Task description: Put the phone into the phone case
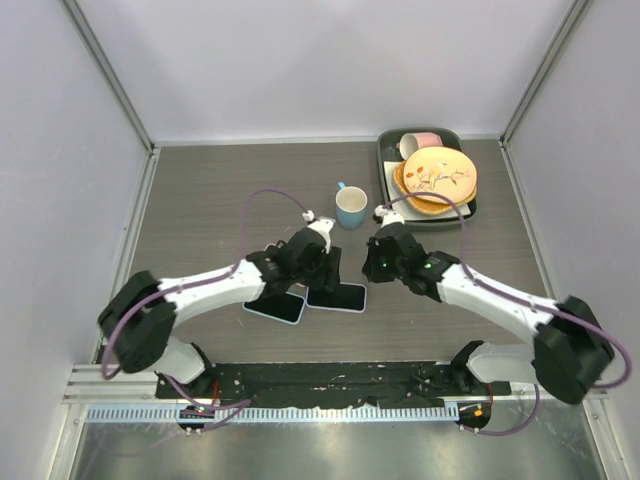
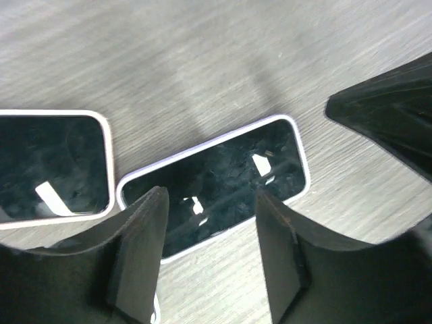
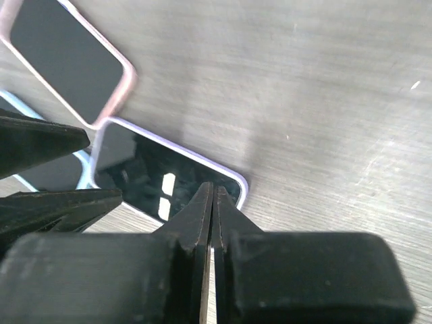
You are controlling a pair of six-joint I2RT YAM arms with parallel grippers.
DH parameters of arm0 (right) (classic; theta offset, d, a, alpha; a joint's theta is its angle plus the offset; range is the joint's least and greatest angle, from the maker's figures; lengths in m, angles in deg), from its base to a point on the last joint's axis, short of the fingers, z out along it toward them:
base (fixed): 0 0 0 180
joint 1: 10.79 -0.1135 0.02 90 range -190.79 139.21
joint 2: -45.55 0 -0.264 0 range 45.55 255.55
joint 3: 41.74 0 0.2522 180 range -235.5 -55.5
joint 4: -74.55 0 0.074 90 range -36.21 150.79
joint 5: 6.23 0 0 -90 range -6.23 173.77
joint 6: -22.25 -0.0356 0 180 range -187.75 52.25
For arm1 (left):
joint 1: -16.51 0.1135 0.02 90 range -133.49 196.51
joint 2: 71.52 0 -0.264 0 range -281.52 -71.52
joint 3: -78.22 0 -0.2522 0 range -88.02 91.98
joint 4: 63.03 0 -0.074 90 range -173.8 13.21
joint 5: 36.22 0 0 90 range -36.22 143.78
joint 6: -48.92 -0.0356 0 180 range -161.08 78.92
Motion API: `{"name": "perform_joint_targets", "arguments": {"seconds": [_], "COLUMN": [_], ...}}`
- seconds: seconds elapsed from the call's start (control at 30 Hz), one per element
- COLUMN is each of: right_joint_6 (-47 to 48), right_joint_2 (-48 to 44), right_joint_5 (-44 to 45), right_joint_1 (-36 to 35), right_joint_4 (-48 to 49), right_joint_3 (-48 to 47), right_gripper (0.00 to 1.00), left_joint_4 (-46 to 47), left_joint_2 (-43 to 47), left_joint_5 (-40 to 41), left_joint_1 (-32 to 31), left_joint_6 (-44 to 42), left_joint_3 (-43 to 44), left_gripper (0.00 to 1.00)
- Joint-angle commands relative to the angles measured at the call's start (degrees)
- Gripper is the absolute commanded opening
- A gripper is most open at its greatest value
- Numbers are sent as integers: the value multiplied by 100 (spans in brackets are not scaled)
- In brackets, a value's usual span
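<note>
Because the glossy phone [image 2: 226, 175] appears to lie within the rim of the lilac phone case [image 2: 202, 146], the step in hand looks like seating its last corner. It would go best with a straight downward press at that corner, the case braced so it cannot skate on the table [image 2: 202, 61]; I cannot tell whether the phone is fully seated. The left gripper [image 2: 212, 196] has its fingers [image 2: 142, 250] well apart, in the air above the phone, clamping nothing. The right gripper [image 3: 212, 192] has its fingers pressed together, holding nothing; their joined tip is in the air, well above the phone. A pink-rimmed slab [image 2: 54, 165] lies just outside the left fingers.
</note>
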Motion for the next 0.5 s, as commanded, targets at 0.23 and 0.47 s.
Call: {"name": "perform_joint_targets", "arguments": {"seconds": [0.23, 0.47], "right_joint_6": [104, 254], "right_joint_2": [-2645, -3104], "right_joint_5": [900, 892], "right_joint_1": [48, 57], "right_joint_4": [493, 670], "right_joint_3": [297, 517], "right_gripper": [57, 95], "left_joint_4": [896, 1249], "left_joint_2": [3063, 3821], "left_joint_5": [1036, 1062], "left_joint_1": [-15, -15], "left_joint_6": [-46, 59], "left_joint_3": [-1146, -1411], "left_gripper": [93, 100]}}
